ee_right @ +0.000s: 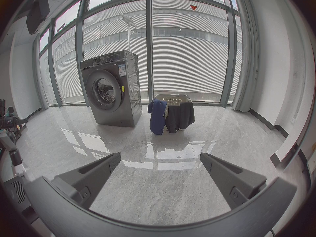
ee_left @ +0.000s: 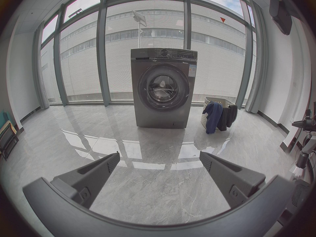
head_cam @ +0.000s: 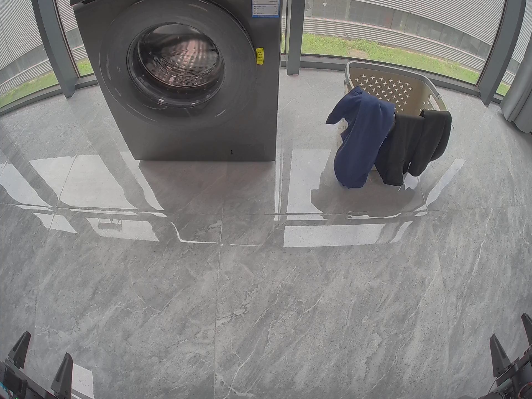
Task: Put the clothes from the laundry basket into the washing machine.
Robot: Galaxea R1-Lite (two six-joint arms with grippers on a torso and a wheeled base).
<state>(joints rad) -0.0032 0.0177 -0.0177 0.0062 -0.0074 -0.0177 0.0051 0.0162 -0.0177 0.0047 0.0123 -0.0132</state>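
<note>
A grey front-loading washing machine (head_cam: 183,67) stands at the far left by the windows, its round opening showing the drum. To its right sits a beige laundry basket (head_cam: 404,87) with a blue garment (head_cam: 360,137) and a black garment (head_cam: 413,142) draped over its front rim. My left gripper (head_cam: 41,361) is open at the near left, high over the floor and far from both. My right gripper (head_cam: 512,342) is open at the near right. The left wrist view shows the washing machine (ee_left: 163,88) and the basket (ee_left: 219,116) ahead; the right wrist view shows the basket (ee_right: 172,114) and machine (ee_right: 112,88).
Glossy grey tile floor (head_cam: 266,284) stretches wide between me and the machine. Tall windows with dark pillars (head_cam: 296,20) curve behind. A curtain (head_cam: 521,101) hangs at the far right. My own other arm and body show at the side of each wrist view.
</note>
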